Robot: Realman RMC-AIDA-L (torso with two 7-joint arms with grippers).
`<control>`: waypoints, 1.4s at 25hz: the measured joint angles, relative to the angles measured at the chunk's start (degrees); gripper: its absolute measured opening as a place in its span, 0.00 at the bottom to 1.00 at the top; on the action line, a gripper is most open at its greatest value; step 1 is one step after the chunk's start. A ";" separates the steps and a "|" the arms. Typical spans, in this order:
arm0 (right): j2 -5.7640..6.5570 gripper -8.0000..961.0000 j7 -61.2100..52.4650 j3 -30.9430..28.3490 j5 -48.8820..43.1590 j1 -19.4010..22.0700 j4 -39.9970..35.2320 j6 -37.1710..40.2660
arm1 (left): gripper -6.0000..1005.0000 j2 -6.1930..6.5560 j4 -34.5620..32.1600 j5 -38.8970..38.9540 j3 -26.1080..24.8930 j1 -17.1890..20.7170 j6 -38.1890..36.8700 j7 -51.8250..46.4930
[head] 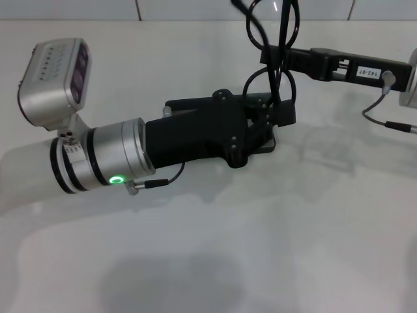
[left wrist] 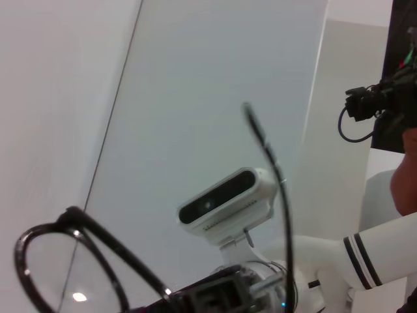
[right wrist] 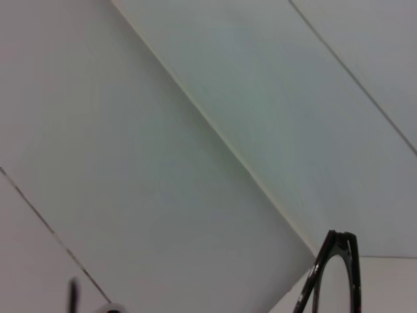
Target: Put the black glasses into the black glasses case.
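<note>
Silver left arm under thin black glasses

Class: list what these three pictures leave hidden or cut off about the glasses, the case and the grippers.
- Black glasses case: not identifiable anywhere; the left gripper covers that spot of table in the head view.
- Black glasses: top cut off by the head view's edge; wrist views show only parts.
- Right gripper: finger state clear, closed on the glasses.

Even, soft overhead light falls on the white table, bright but without hard glare. Diffuse grey shadows pool beneath the left arm and toward the near edge. The black glasses carry a small bright reflection on one lens; close-range frames appear blurred.
</note>
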State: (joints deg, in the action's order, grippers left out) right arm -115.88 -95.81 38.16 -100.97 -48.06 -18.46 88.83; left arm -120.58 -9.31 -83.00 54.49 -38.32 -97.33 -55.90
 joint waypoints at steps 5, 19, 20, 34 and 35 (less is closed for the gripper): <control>0.06 0.12 0.80 -0.01 0.05 0.14 -0.20 1.47 | 0.02 0.00 -0.01 -0.02 0.20 -0.34 0.42 -0.54; -0.01 0.12 5.52 2.02 0.17 -0.36 -0.58 2.41 | 0.02 -0.06 0.00 -0.06 0.35 -0.68 0.42 -1.23; -0.02 0.12 5.78 2.03 0.17 -0.36 -0.58 2.59 | 0.02 -0.08 0.02 -0.06 0.36 -0.69 0.42 -1.23; -0.04 0.12 7.81 2.10 0.17 -0.43 -0.74 4.68 | 0.02 -0.08 0.62 -0.37 0.35 -0.87 -0.01 -1.24; 0.01 0.12 8.00 2.10 0.17 -0.32 -0.79 4.70 | 0.02 -0.03 0.61 -0.37 0.35 -0.87 -0.25 -1.27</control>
State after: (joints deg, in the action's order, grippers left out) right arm -115.88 -87.81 40.26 -100.80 -48.38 -19.24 93.53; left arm -120.61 -8.70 -83.37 54.84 -39.19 -97.58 -57.17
